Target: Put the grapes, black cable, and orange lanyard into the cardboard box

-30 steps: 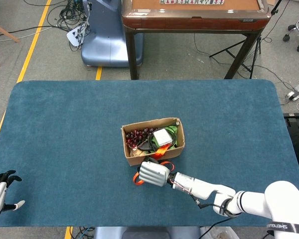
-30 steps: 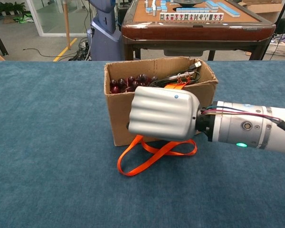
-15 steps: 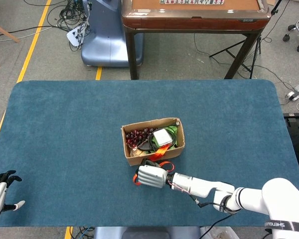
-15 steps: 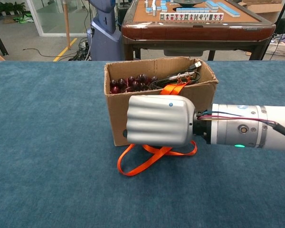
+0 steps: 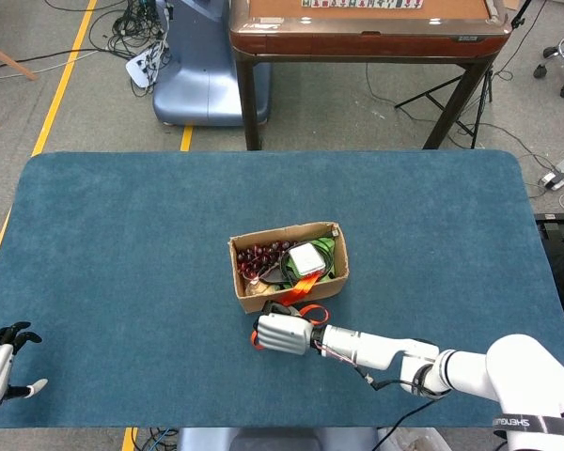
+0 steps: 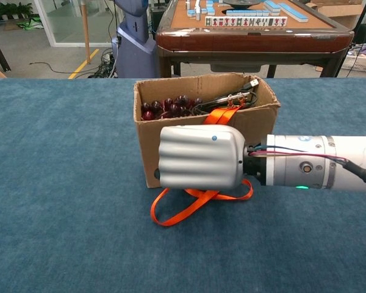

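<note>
Since most of its length droops outside, orange lanyard [image 6: 198, 201] counts as only half delivered: one end draped over the front wall of the cardboard box [image 6: 147, 146], loops lying on the blue bench [image 6: 61, 183] just in front. Flat woven strap by the look of it, probably light, limp and prone to sliding back out; best gathered at the bunched loops near the box foot, then lifted well over the rim. Right hand [image 6: 200, 157] low beside those loops, back facing the chest camera, fingers hidden, so cannot tell whether holding strap or closed on nothing. Left hand [image 5: 2, 362] at the bench's near corner, fingers apart, holding nothing. Inside the box: dark red grapes [image 6: 168, 107] at the left end, black cable [image 6: 222, 99] coiled alongside, a white block [image 5: 306, 257] on top.
</note>
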Robot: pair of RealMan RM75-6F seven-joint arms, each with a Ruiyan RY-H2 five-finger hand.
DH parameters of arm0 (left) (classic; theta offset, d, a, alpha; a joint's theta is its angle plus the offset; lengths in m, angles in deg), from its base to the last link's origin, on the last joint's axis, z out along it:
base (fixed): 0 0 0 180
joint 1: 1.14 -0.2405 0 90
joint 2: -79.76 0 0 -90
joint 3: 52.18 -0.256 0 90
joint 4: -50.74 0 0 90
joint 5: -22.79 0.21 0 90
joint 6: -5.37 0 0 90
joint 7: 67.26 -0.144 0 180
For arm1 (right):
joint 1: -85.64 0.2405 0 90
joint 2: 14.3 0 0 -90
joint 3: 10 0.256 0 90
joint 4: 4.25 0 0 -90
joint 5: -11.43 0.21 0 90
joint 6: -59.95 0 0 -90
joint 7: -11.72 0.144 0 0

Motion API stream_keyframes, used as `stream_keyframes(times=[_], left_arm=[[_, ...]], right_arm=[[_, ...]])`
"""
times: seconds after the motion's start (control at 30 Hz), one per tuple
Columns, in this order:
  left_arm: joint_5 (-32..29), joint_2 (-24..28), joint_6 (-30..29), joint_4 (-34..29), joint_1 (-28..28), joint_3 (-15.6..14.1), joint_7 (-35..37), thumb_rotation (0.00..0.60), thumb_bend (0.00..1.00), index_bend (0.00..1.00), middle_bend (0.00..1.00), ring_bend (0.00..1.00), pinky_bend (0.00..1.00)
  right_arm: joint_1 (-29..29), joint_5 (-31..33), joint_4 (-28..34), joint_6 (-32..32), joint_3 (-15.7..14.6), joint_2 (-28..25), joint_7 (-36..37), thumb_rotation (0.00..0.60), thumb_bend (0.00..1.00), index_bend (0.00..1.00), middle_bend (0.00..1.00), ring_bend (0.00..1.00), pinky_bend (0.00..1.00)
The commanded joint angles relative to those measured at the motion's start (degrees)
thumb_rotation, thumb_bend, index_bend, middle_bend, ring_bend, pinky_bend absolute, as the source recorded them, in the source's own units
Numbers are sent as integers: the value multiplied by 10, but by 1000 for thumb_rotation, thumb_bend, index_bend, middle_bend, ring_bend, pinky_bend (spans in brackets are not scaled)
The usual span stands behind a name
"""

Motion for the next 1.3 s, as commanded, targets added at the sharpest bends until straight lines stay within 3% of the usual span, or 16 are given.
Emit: stream_keyframes(times=[0.03, 0.23, 0.8, 1.3], left_arm=[[0, 0, 0, 0, 0, 0, -1, 600, 9, 340, 174, 158, 362], [-4, -1, 1, 0, 0, 1, -2, 600, 9, 340, 174, 158, 362], [-9, 0, 4, -1, 1, 2, -1, 600, 9, 340, 174, 159, 362], [-6, -2, 4, 2, 1, 0, -5, 600, 8, 340, 174, 159, 362]], right_arm=[[-1, 4, 2, 4, 2, -1, -5, 600, 225, 558, 984, 977, 1000], [-4, 14, 5, 11, 7, -1, -19, 600, 302, 548, 983, 976, 1000], [-7, 20, 10, 13, 6, -4, -30, 600, 391, 548, 983, 976, 1000], [-15, 0, 65, -55, 14, -20, 6, 600, 426, 574, 983, 976, 1000]])
